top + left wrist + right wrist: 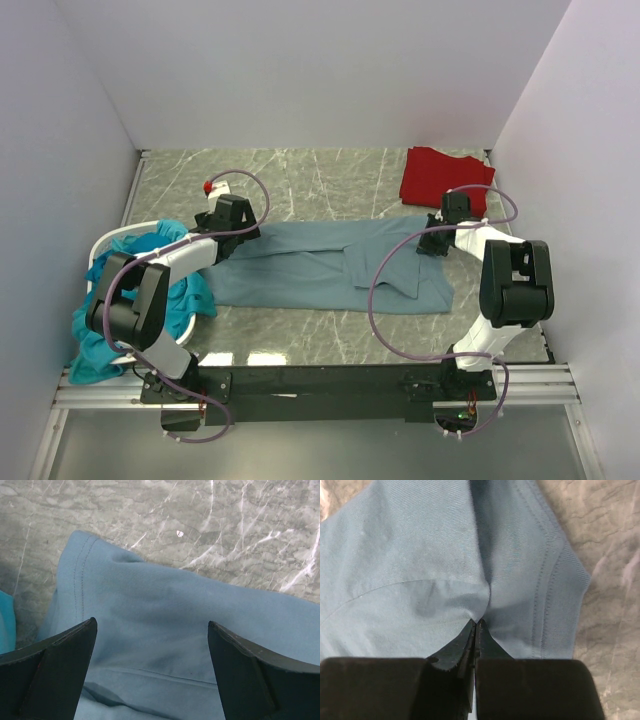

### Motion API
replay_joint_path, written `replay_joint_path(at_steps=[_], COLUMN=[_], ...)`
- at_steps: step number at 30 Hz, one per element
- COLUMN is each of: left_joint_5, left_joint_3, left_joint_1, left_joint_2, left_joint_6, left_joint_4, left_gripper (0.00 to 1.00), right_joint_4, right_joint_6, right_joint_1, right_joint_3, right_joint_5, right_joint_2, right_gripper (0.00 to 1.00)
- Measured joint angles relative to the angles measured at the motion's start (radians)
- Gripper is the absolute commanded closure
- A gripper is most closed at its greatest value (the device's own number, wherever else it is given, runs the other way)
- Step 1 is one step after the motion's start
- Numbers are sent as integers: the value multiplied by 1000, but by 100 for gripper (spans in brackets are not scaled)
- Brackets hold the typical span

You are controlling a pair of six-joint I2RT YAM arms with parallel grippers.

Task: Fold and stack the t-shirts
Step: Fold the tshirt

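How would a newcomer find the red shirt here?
Look at the grey marble table, far right corner by the white wall. The red t-shirt lies there in a compact square, beyond the right gripper. It is the only red cloth: the slate-blue t-shirt sprawls mid-table, and the teal t-shirts heap at left.

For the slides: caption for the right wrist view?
Right gripper pinches a fold of the slate-blue t-shirt near its stitched hem on the marble table.
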Motion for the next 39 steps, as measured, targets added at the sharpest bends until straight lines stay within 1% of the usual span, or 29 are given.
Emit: replay_joint_path(at_steps=[9,15,21,27,28,33,34,36,37,38,39], left_joint_5=[-4,-28,-56,-55,-54,-29,-23,-13,-10,-5,-2], left_joint_3=[1,24,75,126,137,187,198,224,236,245,249], left_joint_1=[0,0,15,64,73,87,87,87,89,90,92], left_joint_2=[2,38,83,137,150,208,220,247,260,272,277], left_joint_6=[-2,-4,-6,-26,-29,-34,-34,-39,-40,-44,-45], left_joint_4=[0,-4,-3,-8,-10,-38,-44,-64,-68,-69,-72], left_gripper=[2,3,8,19,23,33,41,49,55,58,65], right_joint_4=[-19,-26,-29,-29,-29,-30,-29,-29,-29,-30,-31], right_joint_6=[0,1,0,0,0,0,0,0,0,0,0], right_joint_1=[-53,-77,-78,-79,-80,-82,-82,-82,-82,-82,-82], right_joint_3=[-21,-42,-47,-55,-55,-57,-57,-57,-57,-58,-58], right_joint_5=[29,56,76,80,80,80,80,80,80,80,80], right_joint_2=[-26,-47,-55,-61,-62,-64,-64,-65,-65,-66,-67], right_gripper=[100,100,100,100,100,100,100,100,100,100,100])
